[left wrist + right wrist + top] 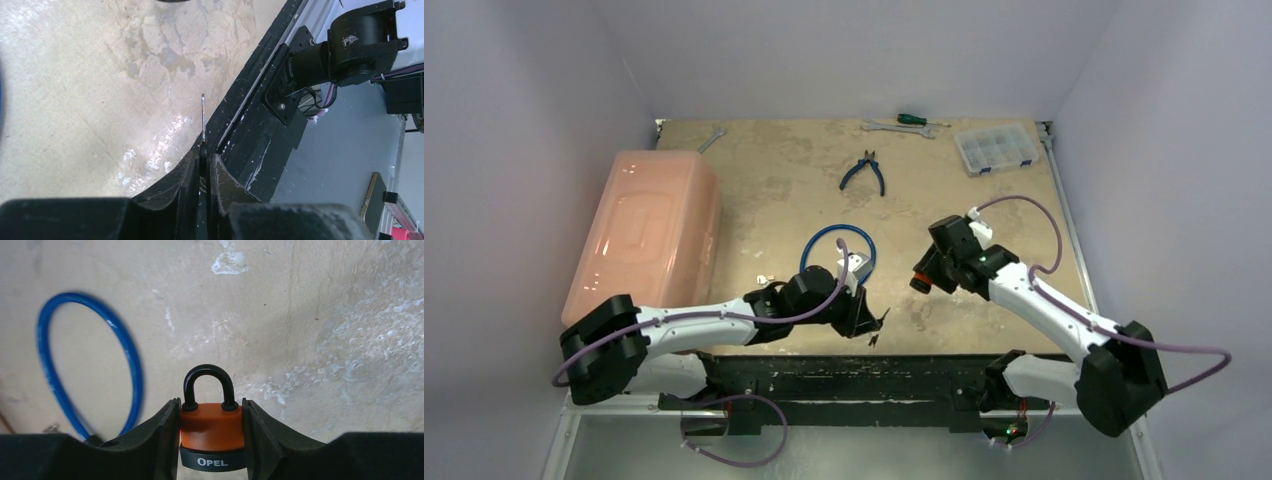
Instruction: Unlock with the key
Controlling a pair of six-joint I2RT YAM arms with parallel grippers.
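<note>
My right gripper (211, 412) is shut on an orange padlock (212, 426) with a black shackle and a black band marked OPEL, held above the table. In the top view the padlock (921, 279) is at the right gripper's (927, 277) left end, right of centre. My left gripper (204, 160) is shut on a thin metal key (203, 117) whose blade points forward from between the fingers. In the top view the key (879, 326) sticks out from the left gripper (871, 322) near the table's front edge. Key and padlock are apart.
A blue cable loop (837, 250) lies mid-table, also in the right wrist view (90, 360). Blue-handled pliers (863, 172), a wrench and screwdriver (904, 124), a clear parts box (995, 148) lie at the back. A pink bin (646, 230) stands left. Black front rail (260, 130).
</note>
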